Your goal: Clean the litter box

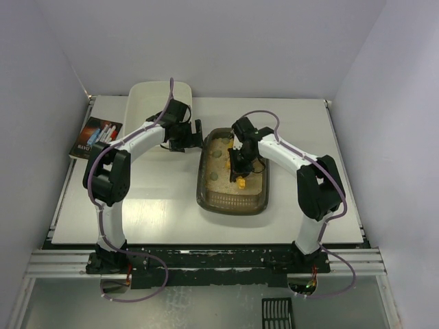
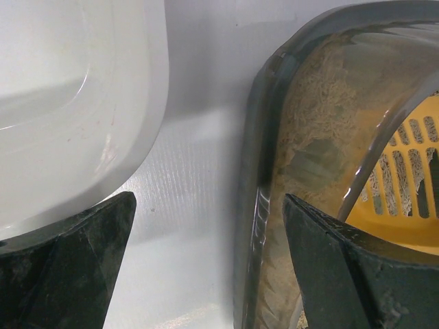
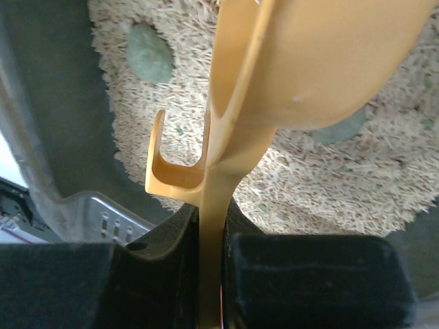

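**Right gripper clamps the scoop over the litter; left gripper stands open beside the tray**

The white table carries everything, and both arms reach out over it from its near edge. The litter box, a dark translucent tray with rounded corners, lies directly beneath the right gripper and just to the right of the left gripper. On the left gripper's other side sits a cream-white tub, close to it and apart from the tray.

In the left wrist view, the left gripper has its jaws spread wide and holds nothing. It hovers over the bare strip of table between the tub and the tray's dark rim. One finger sits in front of the tub's corner and the other in front of the tray wall.

The right gripper is squeezed tight on the thin handle of a yellow scoop. The scoop's bowl reaches out ahead of the fingertips, above the beige litter. A small hook branches off the handle just past the fingers. Through the tray wall, the left wrist view shows the scoop's slotted face.

Grey-green clumps lie on the litter. One clump is ahead and to the left of the clamped fingers. A second clump is half hidden under the bowl.

Well off to the left gripper's left, a dark booklet rests at the table edge.
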You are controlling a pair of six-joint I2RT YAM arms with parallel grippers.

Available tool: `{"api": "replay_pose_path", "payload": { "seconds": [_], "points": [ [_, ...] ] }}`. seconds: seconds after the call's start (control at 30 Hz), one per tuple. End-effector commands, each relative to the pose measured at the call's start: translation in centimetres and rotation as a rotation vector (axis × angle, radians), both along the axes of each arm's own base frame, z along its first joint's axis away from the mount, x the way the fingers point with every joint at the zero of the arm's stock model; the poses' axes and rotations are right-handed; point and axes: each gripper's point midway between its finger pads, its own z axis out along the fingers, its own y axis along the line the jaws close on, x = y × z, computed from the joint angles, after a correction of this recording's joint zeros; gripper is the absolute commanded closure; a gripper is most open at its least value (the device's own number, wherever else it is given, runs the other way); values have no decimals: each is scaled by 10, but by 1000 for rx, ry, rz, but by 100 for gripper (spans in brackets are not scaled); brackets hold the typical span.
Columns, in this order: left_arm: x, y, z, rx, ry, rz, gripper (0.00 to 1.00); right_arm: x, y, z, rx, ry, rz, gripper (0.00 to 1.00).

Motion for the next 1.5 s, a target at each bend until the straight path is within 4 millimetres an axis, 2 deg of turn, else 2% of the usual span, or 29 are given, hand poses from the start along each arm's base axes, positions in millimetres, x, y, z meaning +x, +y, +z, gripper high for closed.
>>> {"api": "replay_pose_path", "payload": {
  "seconds": [0.0, 0.2, 0.43, 0.63, 0.8, 0.93, 0.97, 1.03, 1.27, 1.47],
  "points": [
    [4, -23, 15, -74, -48, -42, 0, -2, 38, 7, 162, -4, 75, 100],
    [1, -25, 19, -81, -54, -53, 0, -3, 59, 4, 271, 19, 96, 100],
    [-4, -26, 23, -102, -59, -61, 1, -1, 70, -10, 329, 43, 98, 100],
    [-6, -28, 26, -114, -63, -71, 1, -6, 91, -11, 527, 69, 97, 100],
    [-8, -29, 24, -120, -55, -78, 1, -5, 99, 1, 647, 61, 76, 100],
    [-9, -29, 23, -119, -55, -84, 1, -7, 100, 17, 758, 50, 49, 100],
    [-9, -29, 22, -117, -55, -85, 2, 3, 93, 21, 779, 32, 25, 100],
    [-10, -29, 21, -116, -53, -87, 2, -1, 87, 19, 792, 46, 11, 100],
    [-11, -28, 20, -115, -56, -91, 2, -5, 76, 33, 840, -7, 2, 100],
    [-11, -26, 18, -108, -55, -89, 2, -13, 68, 29, 826, -1, -23, 100]
  ]
}}
